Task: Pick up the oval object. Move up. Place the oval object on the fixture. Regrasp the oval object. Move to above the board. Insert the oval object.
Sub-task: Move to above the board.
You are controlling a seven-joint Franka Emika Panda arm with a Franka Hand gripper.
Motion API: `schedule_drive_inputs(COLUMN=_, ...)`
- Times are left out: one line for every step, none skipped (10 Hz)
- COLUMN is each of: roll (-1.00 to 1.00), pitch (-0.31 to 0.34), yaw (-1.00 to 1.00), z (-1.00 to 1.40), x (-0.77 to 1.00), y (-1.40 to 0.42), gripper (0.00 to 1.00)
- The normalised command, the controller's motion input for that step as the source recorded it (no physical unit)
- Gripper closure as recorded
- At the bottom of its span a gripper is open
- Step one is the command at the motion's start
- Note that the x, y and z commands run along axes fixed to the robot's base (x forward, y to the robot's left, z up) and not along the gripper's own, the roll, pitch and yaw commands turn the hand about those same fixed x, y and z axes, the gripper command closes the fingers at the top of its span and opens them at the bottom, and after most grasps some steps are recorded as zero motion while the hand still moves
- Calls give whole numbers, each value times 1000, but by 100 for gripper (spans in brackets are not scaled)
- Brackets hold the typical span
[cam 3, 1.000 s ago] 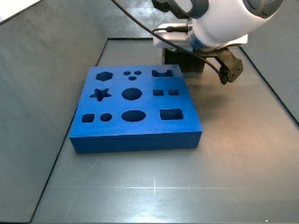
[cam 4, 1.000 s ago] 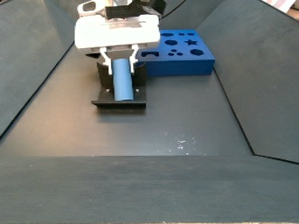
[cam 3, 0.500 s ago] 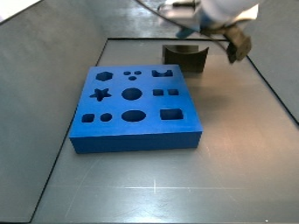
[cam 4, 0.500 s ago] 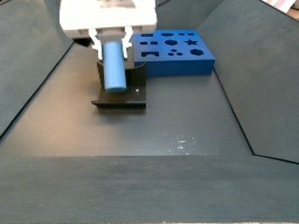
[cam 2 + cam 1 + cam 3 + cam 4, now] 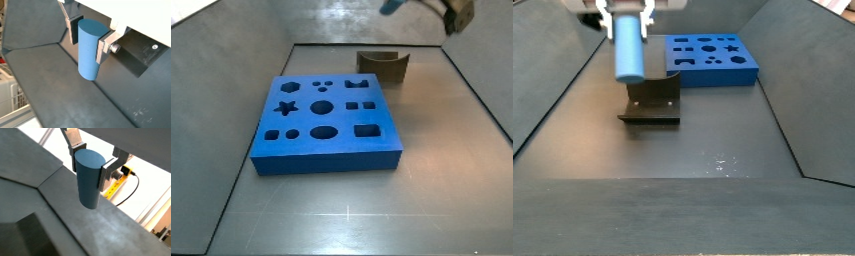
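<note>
Over the last second the gripper (image 5: 628,12) has risen from just above the fixture (image 5: 652,104) to the upper edge of both side views, so that only its lowest part shows. The oval object (image 5: 629,46), clamped at a slant between the fingers (image 5: 109,173), has gone up with it and now hangs well clear of the fixture's notch. In a side view the fixture (image 5: 384,66) is no longer screened by the arm.
</note>
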Motion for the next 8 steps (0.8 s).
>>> schedule_drive_inputs(roll=-29, pitch=38, yaw=-35, z=1000, x=55, y=192, gripper=100)
schedule_drive_inputs(roll=-37, pitch=58, yaw=-22, z=1000, x=41, y=170, gripper=100)
schedule_drive_inputs(roll=-42, pitch=74, yaw=-12, z=1000, x=31, y=155, gripper=100)
schedule_drive_inputs(roll=-48, pitch=84, yaw=2, z=1000, x=23, y=140, gripper=100)
schedule_drive_inputs(roll=-49, pitch=98, yaw=19, z=1000, x=14, y=114, gripper=100)
schedule_drive_inputs(roll=-49, pitch=108, yaw=34, z=834, x=7, y=72, gripper=100)
schedule_drive_inputs(roll=-49, pitch=114, yaw=48, z=661, x=5, y=38, gripper=100)
schedule_drive_inputs(roll=-50, pitch=120, yaw=63, z=483, x=9, y=17, gripper=100)
